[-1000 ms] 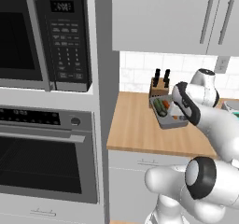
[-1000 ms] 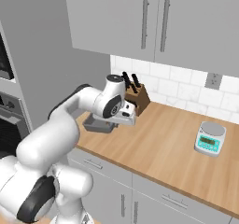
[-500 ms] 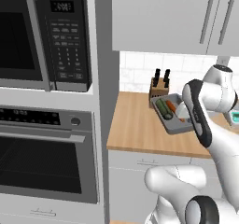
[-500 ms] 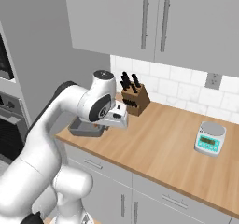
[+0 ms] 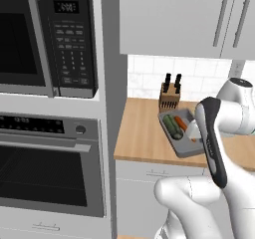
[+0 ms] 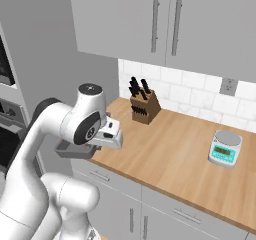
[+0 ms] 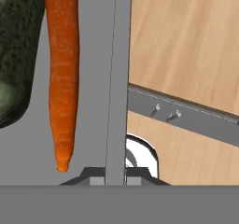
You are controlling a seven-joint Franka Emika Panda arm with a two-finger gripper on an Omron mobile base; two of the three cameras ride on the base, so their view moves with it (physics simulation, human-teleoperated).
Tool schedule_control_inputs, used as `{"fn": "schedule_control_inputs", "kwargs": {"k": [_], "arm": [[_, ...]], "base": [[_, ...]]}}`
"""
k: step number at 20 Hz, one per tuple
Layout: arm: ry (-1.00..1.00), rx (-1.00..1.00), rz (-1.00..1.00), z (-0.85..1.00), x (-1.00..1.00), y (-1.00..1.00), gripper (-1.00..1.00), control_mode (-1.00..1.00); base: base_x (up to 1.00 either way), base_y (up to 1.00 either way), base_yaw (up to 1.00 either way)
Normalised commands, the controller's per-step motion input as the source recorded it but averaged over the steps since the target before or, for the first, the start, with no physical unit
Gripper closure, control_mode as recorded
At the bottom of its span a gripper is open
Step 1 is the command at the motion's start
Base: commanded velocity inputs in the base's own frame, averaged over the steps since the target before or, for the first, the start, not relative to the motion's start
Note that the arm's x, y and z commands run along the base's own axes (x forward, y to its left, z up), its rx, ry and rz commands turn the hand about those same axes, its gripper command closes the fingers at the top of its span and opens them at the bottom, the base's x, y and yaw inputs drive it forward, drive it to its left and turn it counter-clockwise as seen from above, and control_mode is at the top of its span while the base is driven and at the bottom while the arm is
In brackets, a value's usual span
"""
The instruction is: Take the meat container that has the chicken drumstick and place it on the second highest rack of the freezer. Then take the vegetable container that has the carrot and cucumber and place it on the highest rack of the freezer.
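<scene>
Vegetable tray with carrot and cucumber held above wooden counter, near knife block. Gripper jaws pinch tray's side wall. Judgement: second half underway; carry to freezer's top shelf remains. Meat tray unseen, first half unconfirmed.

One carrot, two cucumbers, one grey tray, one knife block, one scale.
</scene>
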Motion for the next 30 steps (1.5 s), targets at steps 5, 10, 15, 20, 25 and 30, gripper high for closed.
{"fn": "schedule_control_inputs", "kwargs": {"k": [5, 10, 15, 20, 25, 30], "arm": [[0.00, 0.00, 0.01, 0.00, -0.18, 0.00, 1.00, -1.00], [0.00, 0.00, 0.00, 0.00, 0.00, 0.00, 1.00, -1.00], [0.00, 0.00, 0.00, 0.00, -0.05, 0.00, 1.00, 1.00], [0.00, 0.00, 0.00, 0.00, 0.00, 0.00, 1.00, 1.00], [0.00, 0.00, 0.00, 0.00, 0.00, 0.00, 1.00, 1.00], [0.00, 0.00, 0.00, 0.00, 0.00, 0.00, 1.00, 1.00]], "base": [[0.00, 0.00, 0.00], [0.00, 0.00, 0.00], [-0.43, 0.00, 0.00], [-0.88, 0.11, 0.08], [-0.62, 0.91, 0.63], [-0.20, 1.00, 0.75]]}}
